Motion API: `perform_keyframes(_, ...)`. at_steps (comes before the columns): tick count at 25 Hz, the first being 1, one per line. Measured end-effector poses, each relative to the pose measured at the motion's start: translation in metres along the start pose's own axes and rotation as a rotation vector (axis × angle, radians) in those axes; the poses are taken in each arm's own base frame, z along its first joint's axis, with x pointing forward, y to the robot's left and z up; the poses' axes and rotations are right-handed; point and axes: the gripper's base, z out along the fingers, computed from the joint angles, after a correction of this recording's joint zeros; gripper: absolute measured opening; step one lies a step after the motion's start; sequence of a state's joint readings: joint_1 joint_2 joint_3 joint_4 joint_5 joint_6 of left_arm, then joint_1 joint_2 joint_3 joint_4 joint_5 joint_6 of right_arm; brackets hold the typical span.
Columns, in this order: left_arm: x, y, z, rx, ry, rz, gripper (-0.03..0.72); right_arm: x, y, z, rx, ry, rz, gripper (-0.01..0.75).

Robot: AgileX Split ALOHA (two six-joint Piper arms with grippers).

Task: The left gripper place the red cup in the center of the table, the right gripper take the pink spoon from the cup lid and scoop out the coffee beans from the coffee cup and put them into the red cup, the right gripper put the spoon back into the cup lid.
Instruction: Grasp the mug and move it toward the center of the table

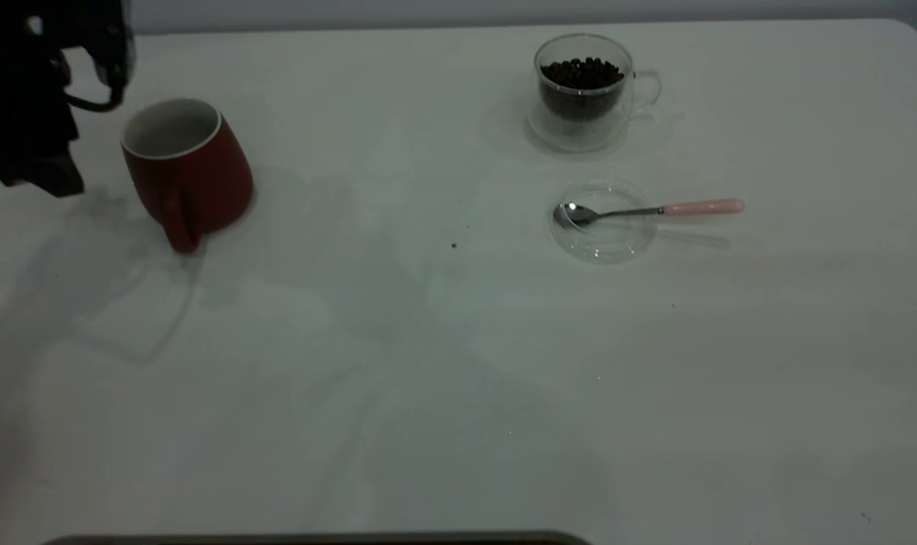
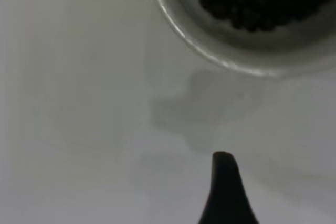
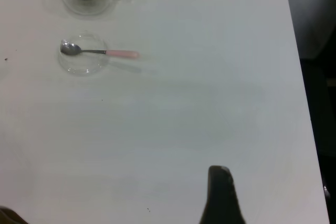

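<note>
The left tool (image 1: 42, 170) hangs over the far-left corner of the bench (image 1: 428, 378). Whether it is spread or closed cannot be told. Nothing appears to be in it.

Just beside it, on the side toward the bench's middle, stands the red cup (image 1: 190, 170). The cup is upright with its mouth up and its white inside holding dark beans, and a narrow gap separates it from the tool. Its handle (image 1: 182, 223) points at the edge nearest the exterior camera, so it runs crosswise to the line from tool to cup. The coming move probably turns on this: the tool has to reach sideways toward the right edge to meet the cup's body or rim, then carry it on the same way to the centre. That spot is bare.

The right tool (image 3: 223, 198) shows only in its own wrist view, over the right part of the bench and well apart from everything. Its state cannot be told either.

Out from it lies the pink spoon (image 1: 655, 210), with its bowl resting in the cup lid (image 1: 604, 242). Its long axis runs parallel to the far edge, and its pink handle juts past the lid's rim toward the right edge. That places the handle on the right arm's side.

Behind the lid, near the far edge, the coffee cup (image 1: 583, 91) holds the coffee beans (image 1: 582, 73).
</note>
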State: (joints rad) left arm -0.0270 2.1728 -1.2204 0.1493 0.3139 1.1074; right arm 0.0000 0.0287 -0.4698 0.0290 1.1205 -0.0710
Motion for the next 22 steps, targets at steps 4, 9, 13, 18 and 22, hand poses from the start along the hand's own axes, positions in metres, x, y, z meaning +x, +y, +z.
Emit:
perform_keyframes(4, -0.012, 0.004, 0.012, -0.011, -0.011, 0.043, 0.588, 0.0, 0.0, 0.0, 0.0, 0.0, 0.0, 0.573)
perform_keyframes(9, -0.035, 0.006, 0.018, -0.026, -0.03, 0.094, 0.588, 0.0, 0.0, 0.0, 0.0, -0.001, 0.0, 0.573)
perform_keyframes(13, -0.059, 0.0, 0.018, -0.032, -0.049, 0.149, 0.588, 0.0, 0.0, 0.0, 0.0, -0.001, 0.0, 0.573)
perform_keyframes(18, -0.098, -0.011, 0.017, -0.043, -0.082, 0.218, 0.588, 0.0, 0.0, 0.0, 0.0, -0.001, 0.0, 0.573)
perform_keyframes(22, -0.127, -0.022, 0.017, -0.05, -0.11, 0.231, 0.588, 0.0, 0.0, 0.0, 0.0, -0.001, 0.0, 0.573)
